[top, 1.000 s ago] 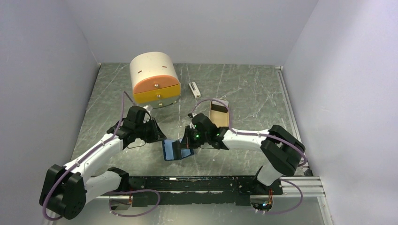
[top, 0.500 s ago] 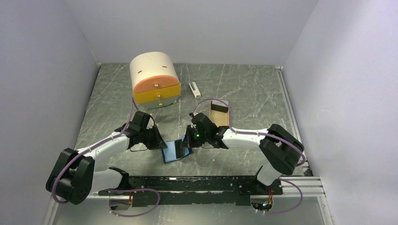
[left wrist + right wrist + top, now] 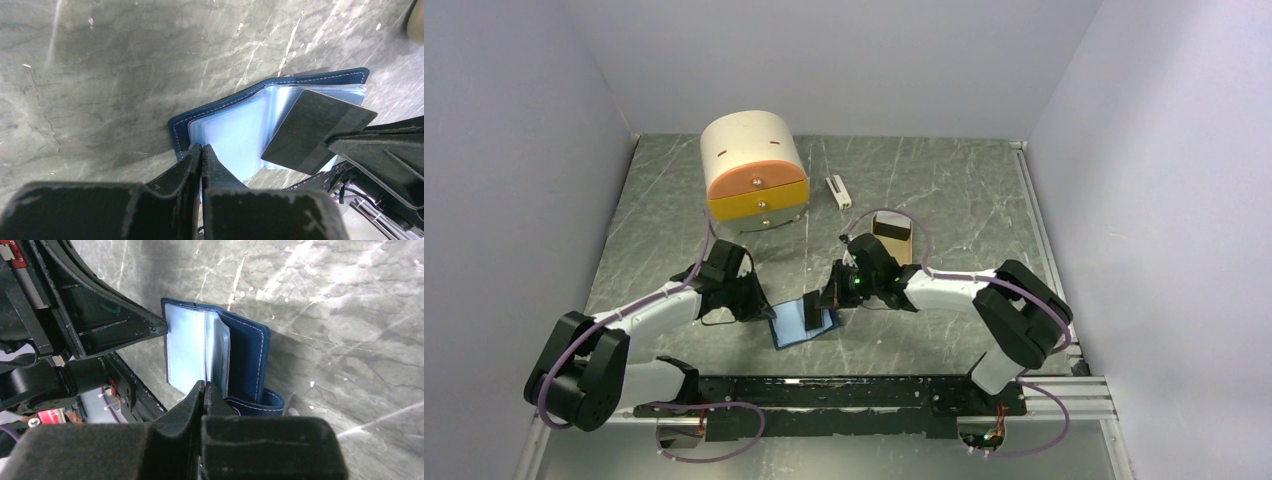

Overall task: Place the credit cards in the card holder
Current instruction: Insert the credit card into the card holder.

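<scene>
My left gripper [image 3: 201, 155] is clenched, its two fingers pressed together on the outer edge of the card holder [image 3: 802, 322], pinning that side down. The card holder lies spread open on the worktop [image 3: 944, 190], close to the near edge and about midway along it, between my two arms, navy cover underneath and the pale blue plastic sleeves facing up. My right gripper [image 3: 204, 390] is closed too, grasping one credit card [image 3: 312, 130]. From my left wrist the card shows as a dark grey rectangle, tilted, its free corner lying over the sleeves on the side opposite my left fingers. From my right wrist I see it only edge-on, and I cannot tell whether it has entered a sleeve or only rests against them. The holder's snap tab curls out just beside my right fingertips. Farther back, well apart from the holder, stand a rounded cream drawer box [image 3: 752, 170] with orange and yellow fronts, a small white bar [image 3: 837, 190] and a tan tin [image 3: 892, 238].
</scene>
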